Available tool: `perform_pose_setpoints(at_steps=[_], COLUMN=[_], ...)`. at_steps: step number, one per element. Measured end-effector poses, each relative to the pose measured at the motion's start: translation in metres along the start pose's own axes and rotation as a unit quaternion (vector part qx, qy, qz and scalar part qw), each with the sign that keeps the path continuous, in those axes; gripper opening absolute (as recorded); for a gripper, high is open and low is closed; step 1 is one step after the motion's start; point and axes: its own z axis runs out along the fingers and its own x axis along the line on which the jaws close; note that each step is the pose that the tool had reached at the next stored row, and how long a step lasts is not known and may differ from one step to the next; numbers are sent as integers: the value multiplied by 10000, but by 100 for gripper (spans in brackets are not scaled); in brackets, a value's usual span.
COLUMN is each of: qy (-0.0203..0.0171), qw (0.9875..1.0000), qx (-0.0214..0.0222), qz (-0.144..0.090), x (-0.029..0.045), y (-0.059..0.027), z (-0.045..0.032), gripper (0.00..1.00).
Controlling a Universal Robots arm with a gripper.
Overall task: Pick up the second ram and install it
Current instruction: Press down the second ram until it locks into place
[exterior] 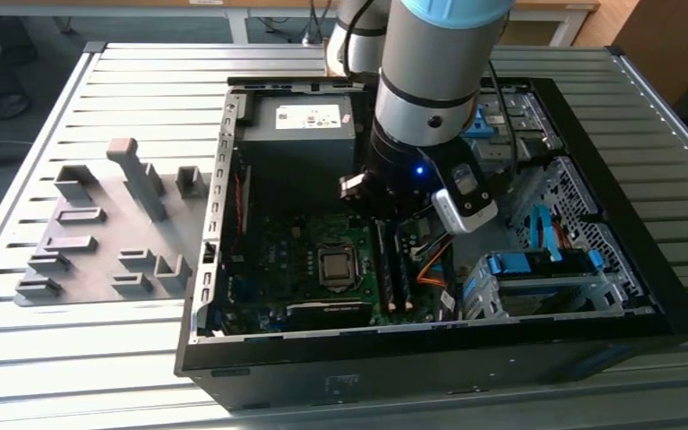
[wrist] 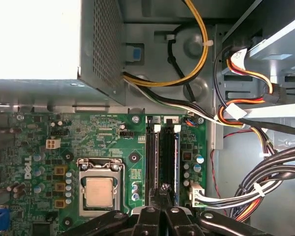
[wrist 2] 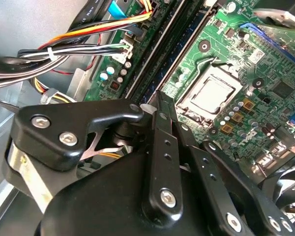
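I am holding the end effector (wrist: 163, 196) directly over the RAM slots (wrist: 164, 147) on the motherboard (exterior: 320, 269), inside the open case (exterior: 631, 296) on the table (exterior: 141, 98). In both wrist views its fingers (wrist 2: 160, 123) are lying close together, tips meeting above the slots; I cannot tell whether they are clamping anything. Both slots are looking filled with dark sticks, so the second RAM (wrist: 168, 147) is appearing to sit in its slot beside the first. I am judging insertion largely done; full seating is not confirmable.
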Motion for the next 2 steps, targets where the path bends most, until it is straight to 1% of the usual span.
perform_pose_setpoints(at_steps=[2], qy=[0], qw=[10000], qx=[0], qz=[0], x=[0], y=[0], z=[-2], gripper=[11])
